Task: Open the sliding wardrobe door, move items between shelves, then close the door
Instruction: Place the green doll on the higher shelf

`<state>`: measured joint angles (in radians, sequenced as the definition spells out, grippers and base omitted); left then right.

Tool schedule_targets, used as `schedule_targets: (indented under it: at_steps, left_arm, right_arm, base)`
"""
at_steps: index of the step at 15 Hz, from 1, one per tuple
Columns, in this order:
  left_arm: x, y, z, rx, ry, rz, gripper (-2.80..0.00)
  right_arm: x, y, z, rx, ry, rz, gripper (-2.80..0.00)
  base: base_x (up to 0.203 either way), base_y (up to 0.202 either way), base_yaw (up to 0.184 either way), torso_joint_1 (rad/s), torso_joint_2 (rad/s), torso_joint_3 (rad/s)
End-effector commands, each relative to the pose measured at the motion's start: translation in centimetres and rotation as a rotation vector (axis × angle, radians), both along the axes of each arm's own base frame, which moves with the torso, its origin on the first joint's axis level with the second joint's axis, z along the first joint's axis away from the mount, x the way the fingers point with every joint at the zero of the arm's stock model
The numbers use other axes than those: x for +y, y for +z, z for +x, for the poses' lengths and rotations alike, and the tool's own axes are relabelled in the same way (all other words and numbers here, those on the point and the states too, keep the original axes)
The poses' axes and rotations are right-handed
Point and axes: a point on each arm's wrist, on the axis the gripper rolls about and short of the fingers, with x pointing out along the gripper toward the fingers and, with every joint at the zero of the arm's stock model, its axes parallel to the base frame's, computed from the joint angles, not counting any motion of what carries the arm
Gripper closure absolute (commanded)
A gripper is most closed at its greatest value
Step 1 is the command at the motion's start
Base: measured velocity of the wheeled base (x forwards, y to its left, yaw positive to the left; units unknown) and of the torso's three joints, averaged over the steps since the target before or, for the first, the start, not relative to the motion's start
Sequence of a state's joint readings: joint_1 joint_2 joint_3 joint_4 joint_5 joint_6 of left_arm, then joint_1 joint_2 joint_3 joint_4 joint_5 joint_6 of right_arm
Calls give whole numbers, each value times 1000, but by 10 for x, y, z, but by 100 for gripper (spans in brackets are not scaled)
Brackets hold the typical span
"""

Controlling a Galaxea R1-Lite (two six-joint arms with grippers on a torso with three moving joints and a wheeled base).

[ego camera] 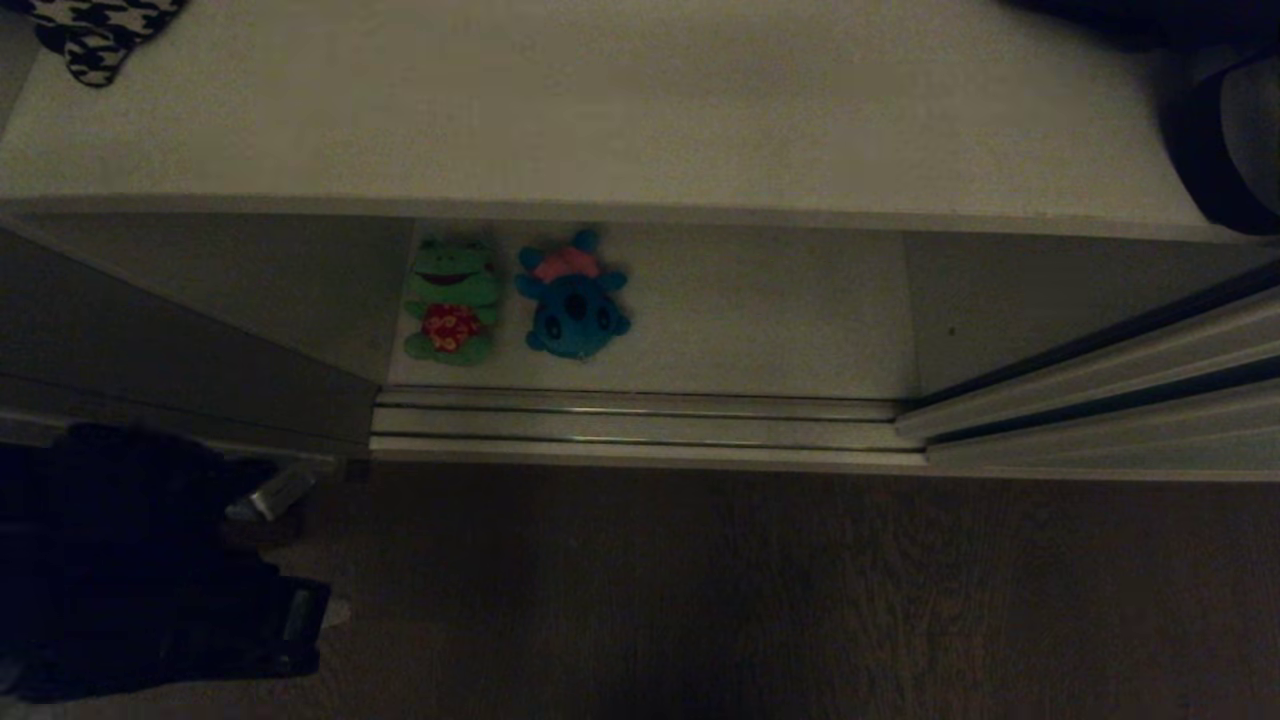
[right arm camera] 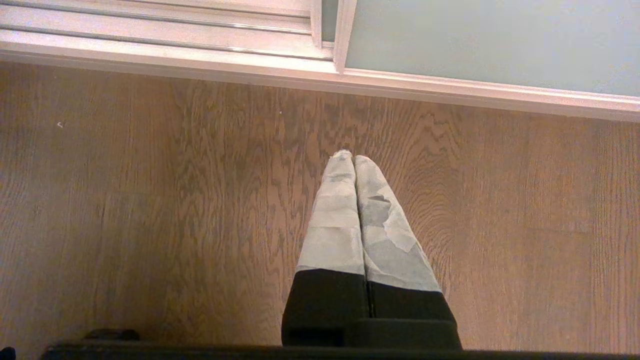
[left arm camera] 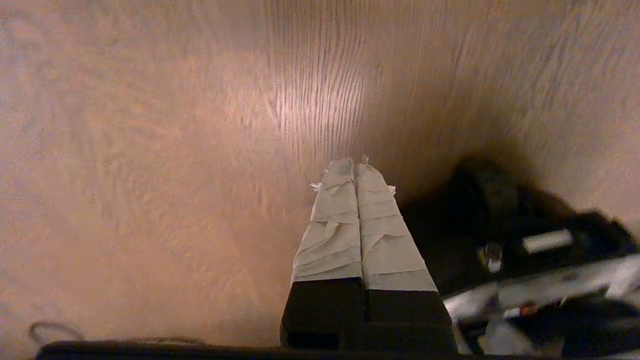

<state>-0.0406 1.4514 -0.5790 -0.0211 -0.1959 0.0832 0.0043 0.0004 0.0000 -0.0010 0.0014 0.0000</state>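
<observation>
While the wardrobe stands open, the two plush toys lie side by side on the lower shelf [ego camera: 760, 320], just behind the floor track [ego camera: 640, 425]: the green frog [ego camera: 452, 300] on the left, the teal-blue animal [ego camera: 573, 298] touching distance to its right, both flat on their backs. Above them juts the upper shelf [ego camera: 600, 110], with a houndstooth cloth [ego camera: 95, 35] at its far left corner and a black bag [ego camera: 1220, 140] at its right end. The sliding wardrobe door [right arm camera: 490, 45] is pushed off to the right, its pale panel sitting in the track above the wooden floor [right arm camera: 150, 200].

Neither gripper is anywhere near the toys. The left gripper [left arm camera: 356, 165] hangs over bare floor, well apart from the shelves, its tape-wrapped jaws pressed together with nothing between them; a dark blurred bulk of the robot sits just beside it. The right gripper [right arm camera: 352, 157] points at the floor just short of the track, below the door's edge, jaws also together and empty. No writing or label can be read on anything.
</observation>
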Motion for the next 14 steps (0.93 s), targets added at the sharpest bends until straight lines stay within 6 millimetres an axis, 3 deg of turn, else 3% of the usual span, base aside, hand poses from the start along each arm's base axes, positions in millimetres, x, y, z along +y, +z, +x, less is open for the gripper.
schedule_targets:
  at_steps: [1, 4, 7, 8, 14]
  left_arm:
    - [-3, -16, 25, 54, -2, -7, 0]
    - [-12, -15, 59, -19, 18, -57, 0]
    - [-17, 0, 83, -155, 51, -105, 0]
    - [-17, 3, 89, -199, 62, -106, -280]
    - [-19, -12, 137, -291, 147, -33, -280]
  right_arm:
    - [0, 0, 0, -4, 0, 0, 0]
    - [0, 0, 0, -4, 1, 0, 0]
    - [0, 0, 0, -4, 1, 0, 0]
    - [0, 0, 0, -4, 2, 0, 0]
    - [0, 0, 0, -4, 0, 0, 0]
  base:
    - [0, 0, 0, 0, 0, 0]
    - [0, 0, 0, 0, 0, 0]
    - [0, 0, 0, 0, 0, 0]
    - [0, 0, 0, 0, 0, 0]
    - [0, 0, 0, 0, 0, 0]
